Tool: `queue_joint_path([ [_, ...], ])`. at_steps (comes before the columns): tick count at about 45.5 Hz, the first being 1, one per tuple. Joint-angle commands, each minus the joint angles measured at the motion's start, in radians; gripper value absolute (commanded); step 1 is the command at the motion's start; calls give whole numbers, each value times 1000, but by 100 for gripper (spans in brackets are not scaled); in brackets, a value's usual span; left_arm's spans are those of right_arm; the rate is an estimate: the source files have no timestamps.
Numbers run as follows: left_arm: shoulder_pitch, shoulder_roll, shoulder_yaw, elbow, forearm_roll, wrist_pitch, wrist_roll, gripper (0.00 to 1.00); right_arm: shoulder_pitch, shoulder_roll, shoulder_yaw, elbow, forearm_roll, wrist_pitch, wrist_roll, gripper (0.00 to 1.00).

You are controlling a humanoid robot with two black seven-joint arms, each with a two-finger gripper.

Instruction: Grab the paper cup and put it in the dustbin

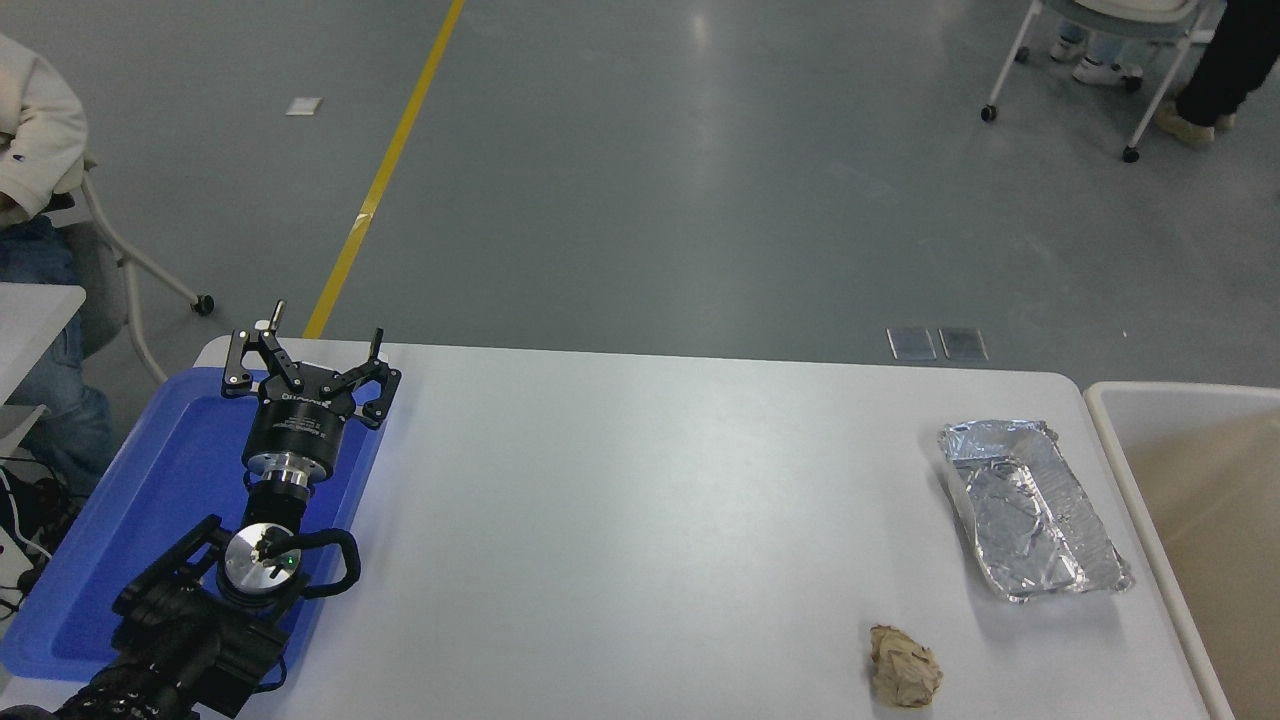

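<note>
Head view — dustbin (1100,400) at table's (650,500) right

The table (640,500) is plain white with a faint grey sheen. On its left edge lies a bright blue tray (120,520), one solid colour with no pattern. The left gripper (305,350) is matt black, its wrist ringed in polished silver, with a tiny green light on the silver disc lower down the black arm. A foil tray (1035,525) is crinkled silver with white glints. The crumpled paper ball (905,667) is light brown. The dustbin (1160,480) has an off-white rim and a beige inside. The floor is grey with one yellow line (385,170)
</note>
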Motion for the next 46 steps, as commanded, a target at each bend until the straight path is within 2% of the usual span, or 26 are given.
queue_joint_path([
  [1, 0, 0, 0, 0, 0, 0, 0, 100, -184, 88, 110, -107, 6, -92, -1, 0],
  [2, 0, 0, 0, 0, 0, 0, 0, 100, -201, 102, 117, -123, 8, -111, -1, 1],
  [3, 0, 0, 0, 0, 0, 0, 0, 100, -207, 108, 119, -131, 9, -114, -1, 19],
  [4, 0, 0, 0, 0, 0, 0, 0, 100, -212, 112, 122, -136, 12, -115, -1, 52],
  [5, 0, 0, 0, 0, 0, 0, 0, 100, -215, 119, 124, -140, 20, -120, -1, 92],
  [6, 0, 0, 0, 0, 0, 0, 0, 100, -216, 122, 124, -142, 31, -122, -1, 100],
  [32, 0, 0, 0, 0, 0, 0, 0, 100, -204, 136, 113, -128, 106, -117, 0, 100],
  [46, 0, 0, 0, 0, 0, 0, 0, 100, -43, 142, 59, -50, 114, -105, 0, 100],
])
